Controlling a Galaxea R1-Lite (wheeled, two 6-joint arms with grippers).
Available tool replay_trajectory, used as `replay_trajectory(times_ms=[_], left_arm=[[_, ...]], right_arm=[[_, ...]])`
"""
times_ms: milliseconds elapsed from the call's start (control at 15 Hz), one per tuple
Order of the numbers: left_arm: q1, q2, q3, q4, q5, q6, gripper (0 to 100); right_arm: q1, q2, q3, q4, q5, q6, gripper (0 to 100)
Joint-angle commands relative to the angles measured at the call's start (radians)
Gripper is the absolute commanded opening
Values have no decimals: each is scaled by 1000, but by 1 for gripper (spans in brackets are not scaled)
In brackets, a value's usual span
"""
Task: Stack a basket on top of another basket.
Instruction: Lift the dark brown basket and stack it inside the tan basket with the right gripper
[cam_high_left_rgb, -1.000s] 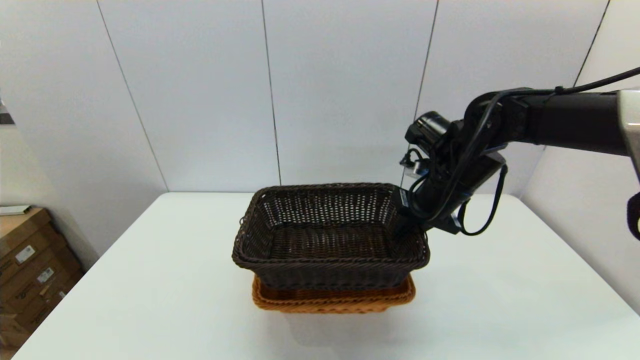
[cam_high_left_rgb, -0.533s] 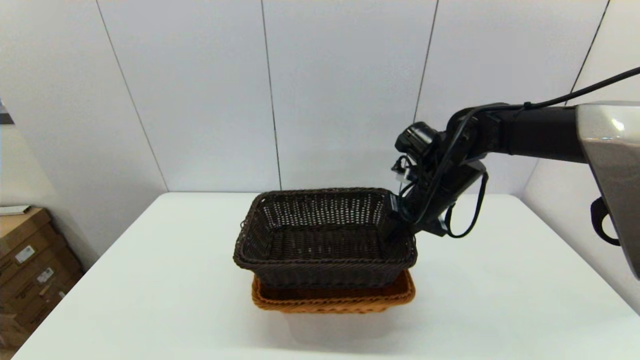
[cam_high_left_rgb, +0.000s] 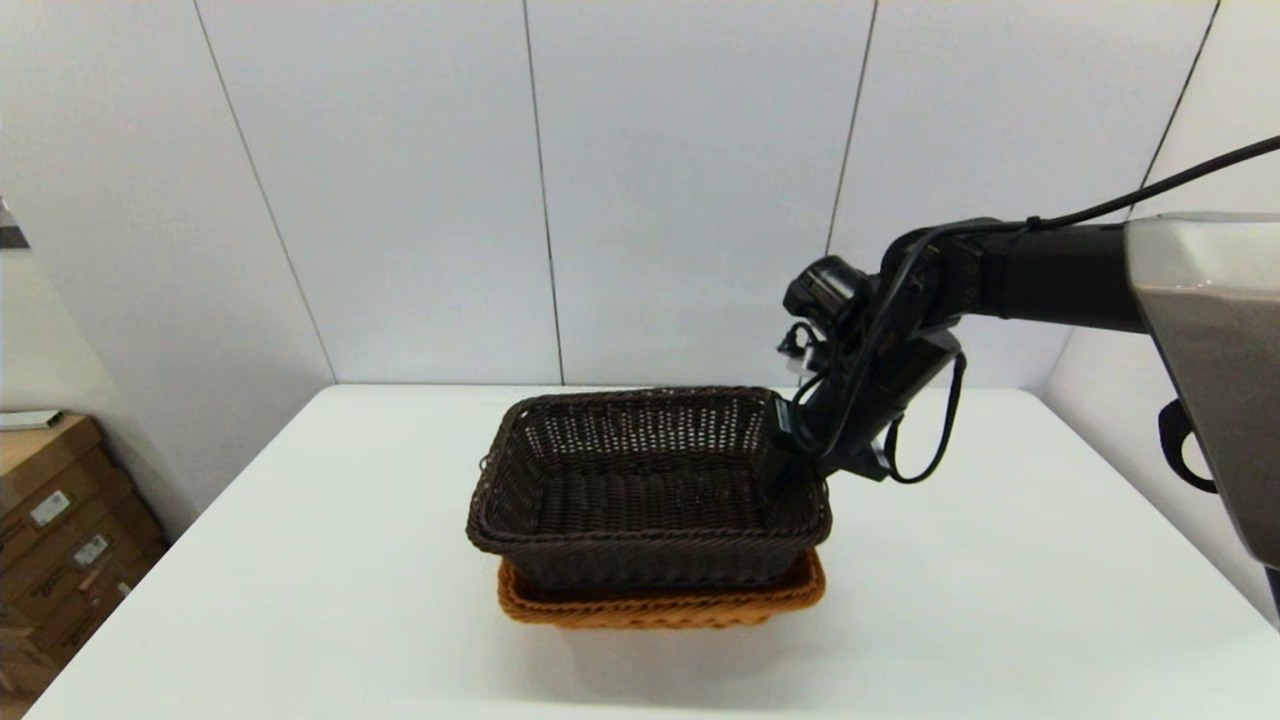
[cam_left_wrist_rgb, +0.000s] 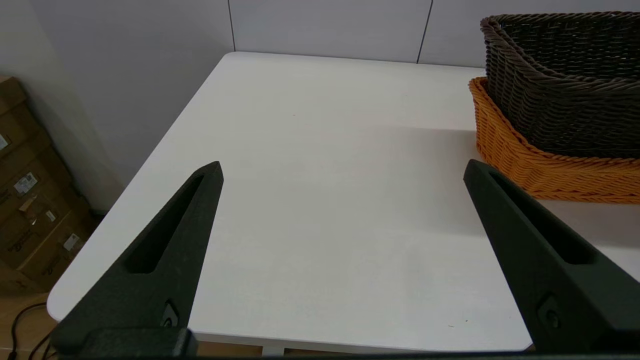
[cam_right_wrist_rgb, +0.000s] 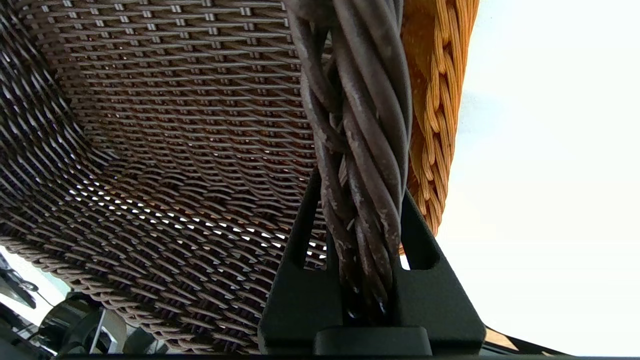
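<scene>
The dark brown basket sits inside the orange basket in the middle of the table, its body nested so that only the orange rim shows below it. My right gripper is shut on the dark basket's right rim; in the right wrist view the twisted dark rim runs between my two fingers, with the orange basket's braided rim just beside it. Both baskets, dark and orange, also show in the left wrist view. My left gripper hangs open over the table's left front, off the baskets.
The white table spreads around the baskets on all sides. Cardboard boxes stand on the floor beyond the table's left edge. Wall panels close off the back.
My right gripper has lowered the dark basket and shifted it slightly left, so it now sits deeper and more level in the orange basket. The left arm has not moved.
</scene>
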Motion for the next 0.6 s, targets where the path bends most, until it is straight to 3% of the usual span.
replay_trajectory(times_ms=[67, 400, 467, 600], left_arm=[[2, 0, 0, 0, 0, -1, 100], [0, 0, 0, 0, 0, -1, 100], [0, 0, 0, 0, 0, -1, 100], [0, 0, 0, 0, 0, -1, 100]], right_arm=[[-6, 15, 3, 11, 2, -4, 0], [-6, 44, 4, 20, 1, -2, 0], [-6, 47, 4, 27, -2, -2, 100], [-6, 50, 1, 29, -5, -2, 100]])
